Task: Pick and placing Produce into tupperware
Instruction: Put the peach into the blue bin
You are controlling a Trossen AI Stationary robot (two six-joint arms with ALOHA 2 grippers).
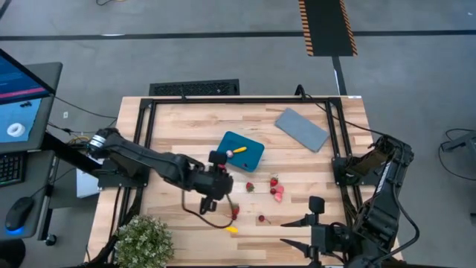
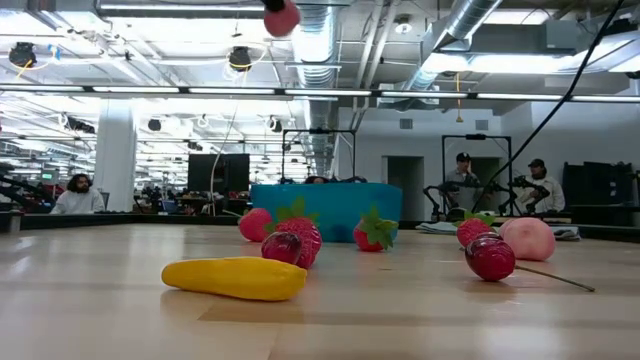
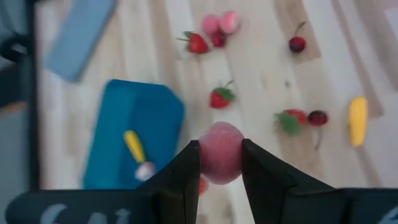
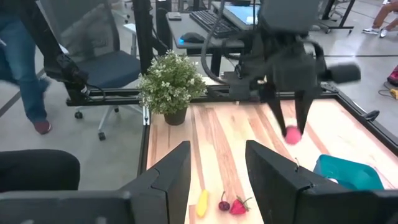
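My left gripper (image 1: 214,190) hangs high over the table's middle, just near-left of the teal tupperware (image 1: 242,151), shut on a round pink fruit (image 3: 221,152). The low view shows that fruit (image 2: 282,17) far above the tabletop. The tupperware (image 3: 134,134) holds a yellow piece (image 3: 134,146) and a small pale pink piece (image 3: 146,169). Other produce lies on the wood: strawberries (image 1: 274,181), cherries (image 1: 262,218) and a yellow piece (image 1: 232,230). At the near right edge my right gripper (image 1: 286,231) waits open with nothing in it. My left gripper pinches the pink fruit by its two opposite sides (image 3: 205,155) between its two fingers (image 3: 186,171). The fingers slant downward, coming from the table's left. The fruit (image 4: 291,134) sits at the fingers' free ends, lifted clear of the table.
The flat grey lid (image 1: 301,128) lies at the far right. A bushy potted plant (image 1: 141,238) stands at the near left corner. Bare wood lies between the tupperware and the left frame rail (image 1: 145,126).
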